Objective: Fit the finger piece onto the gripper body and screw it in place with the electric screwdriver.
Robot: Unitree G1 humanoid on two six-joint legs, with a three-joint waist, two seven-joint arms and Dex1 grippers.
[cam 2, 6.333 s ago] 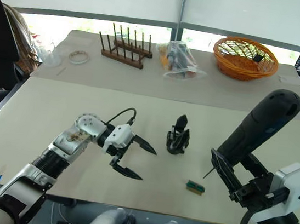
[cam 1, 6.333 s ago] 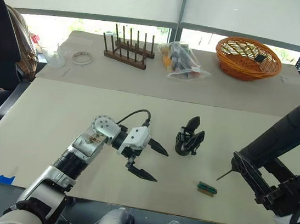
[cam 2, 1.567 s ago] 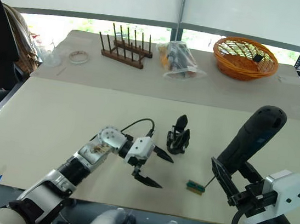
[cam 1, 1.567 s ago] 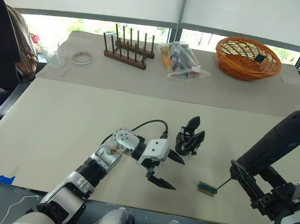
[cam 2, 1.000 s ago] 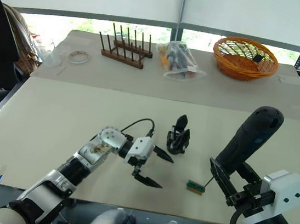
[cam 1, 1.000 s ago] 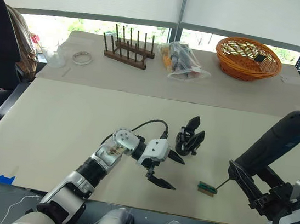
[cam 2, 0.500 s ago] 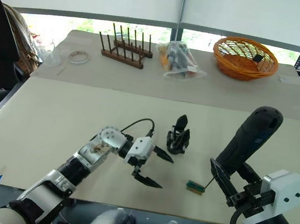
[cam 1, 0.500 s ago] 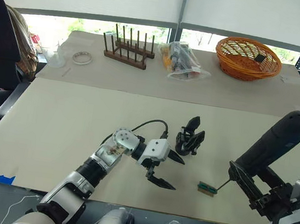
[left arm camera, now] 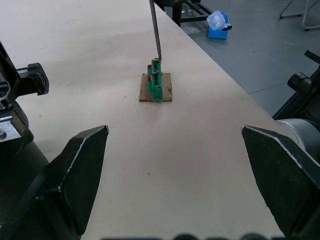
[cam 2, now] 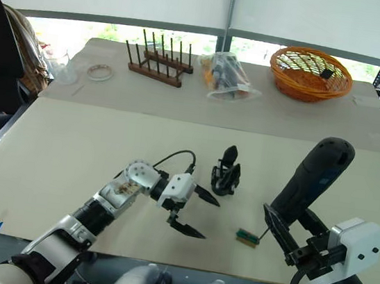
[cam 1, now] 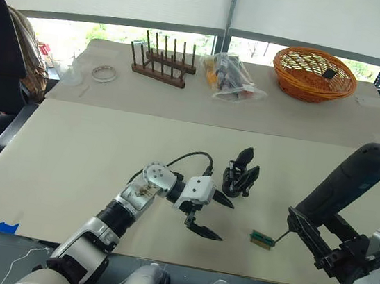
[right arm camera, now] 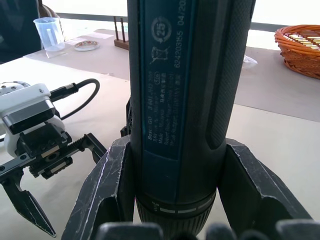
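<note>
1. The dark blue-black cylindrical electric screwdriver body (right arm camera: 186, 90) carries pale print running along its length: a number that looks like "62420355", then "04/20", cut off at the edge.
2. Beside it stand a round symbol and smaller lines too fine to read.

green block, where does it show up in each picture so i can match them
Left eye view: the green block lies on the table near the front edge, right of the left pincer, with the screwdriver bit on it.
Right eye view: same spot, below and right of the gripper body.
Left wrist view: straight ahead between the open fingers, bit touching its top.
Right wrist view: hidden behind the screwdriver.
Shared landmark: the screwdriver bit.
</note>
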